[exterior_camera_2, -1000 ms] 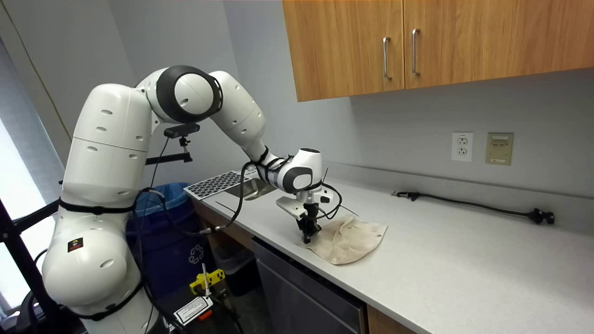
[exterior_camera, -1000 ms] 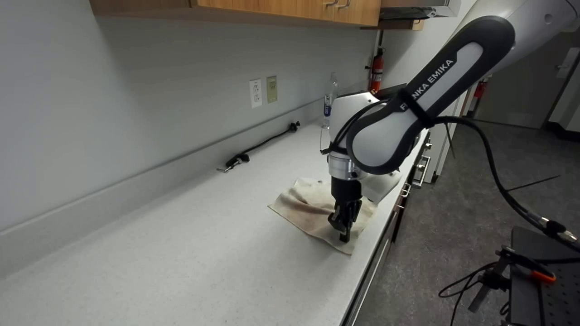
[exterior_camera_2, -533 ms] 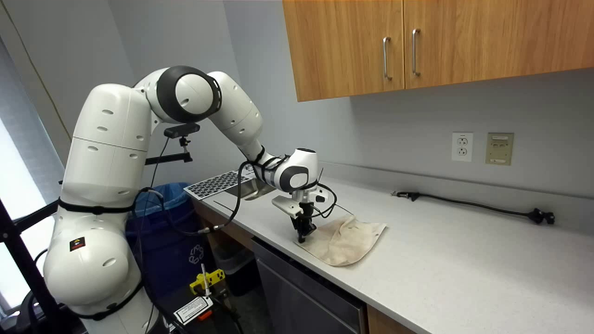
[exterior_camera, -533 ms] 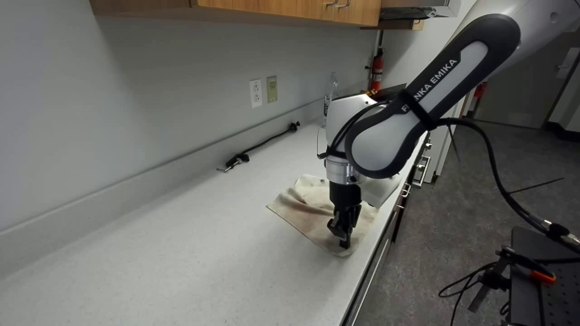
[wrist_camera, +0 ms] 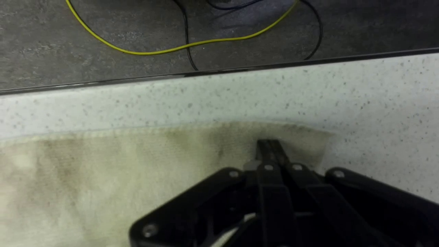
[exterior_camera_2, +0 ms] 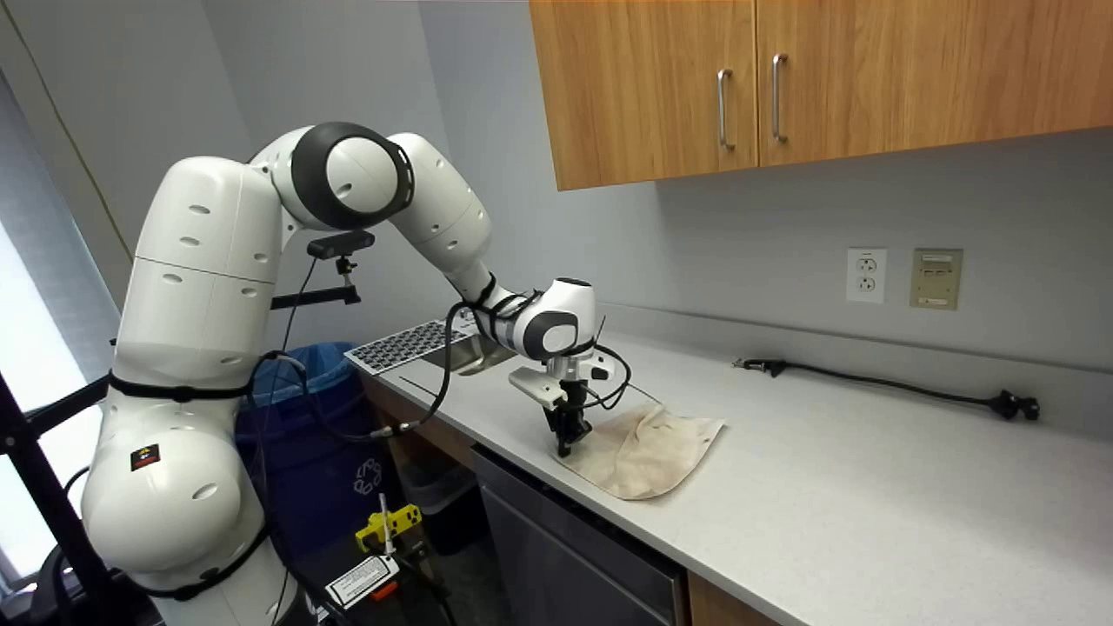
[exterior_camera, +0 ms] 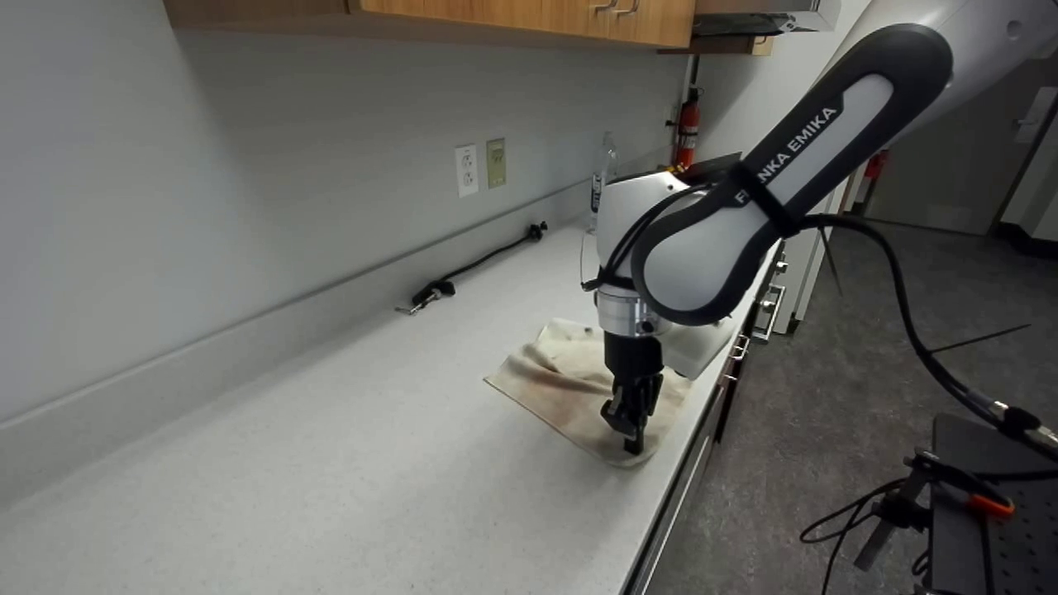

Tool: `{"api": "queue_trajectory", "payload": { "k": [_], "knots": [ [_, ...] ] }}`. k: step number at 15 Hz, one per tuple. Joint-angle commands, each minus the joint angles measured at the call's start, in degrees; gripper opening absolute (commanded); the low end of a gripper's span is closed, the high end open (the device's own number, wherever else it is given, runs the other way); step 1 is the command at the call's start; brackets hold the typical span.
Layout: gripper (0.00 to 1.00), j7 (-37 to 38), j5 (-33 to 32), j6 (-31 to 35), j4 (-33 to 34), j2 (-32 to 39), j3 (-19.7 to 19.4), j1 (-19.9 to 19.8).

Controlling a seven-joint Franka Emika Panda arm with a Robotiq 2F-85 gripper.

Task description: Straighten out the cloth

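The beige, stained cloth [exterior_camera: 570, 388] lies on the white counter near its front edge. It is mostly spread, with raised wrinkles toward its far side, seen also in an exterior view [exterior_camera_2: 648, 456]. My gripper [exterior_camera: 633, 446] points down at the cloth's corner by the counter edge; it shows in an exterior view too [exterior_camera_2: 563, 450]. In the wrist view the black fingers [wrist_camera: 272, 144] are together and their tips touch the cloth [wrist_camera: 113, 171] just inside its corner. A shallow fold shows beside the tips. I cannot see whether any cloth is pinched between them.
The counter's front edge [wrist_camera: 192, 72] runs close beside the cloth, with floor below. A black cable with clamps [exterior_camera_2: 887, 382] lies along the back wall. A clear bottle [exterior_camera: 603, 178] stands farther back. A sink [exterior_camera_2: 474, 355] is beyond the arm. Wooden cabinets [exterior_camera_2: 783, 78] hang above.
My gripper has moved slightly toward the counter's front edge, then barely shifted. The cloth has slid a little with it, and its near corner looks rounder than before.
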Motion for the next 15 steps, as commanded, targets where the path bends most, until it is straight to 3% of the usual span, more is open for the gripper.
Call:
{"api": "queue_trajectory", "payload": {
  "k": [1, 10, 15],
  "knots": [
    [0.00, 0.13, -0.76, -0.38, -2.21, -2.18, -1.10, 0.17],
    [0.00, 0.40, -5.82, 1.66, 2.10, -3.65, -4.90, -0.03],
    [0.00, 3.22, -15.21, 7.46, 8.88, -0.02, -9.82, 1.01]
  ]
}}
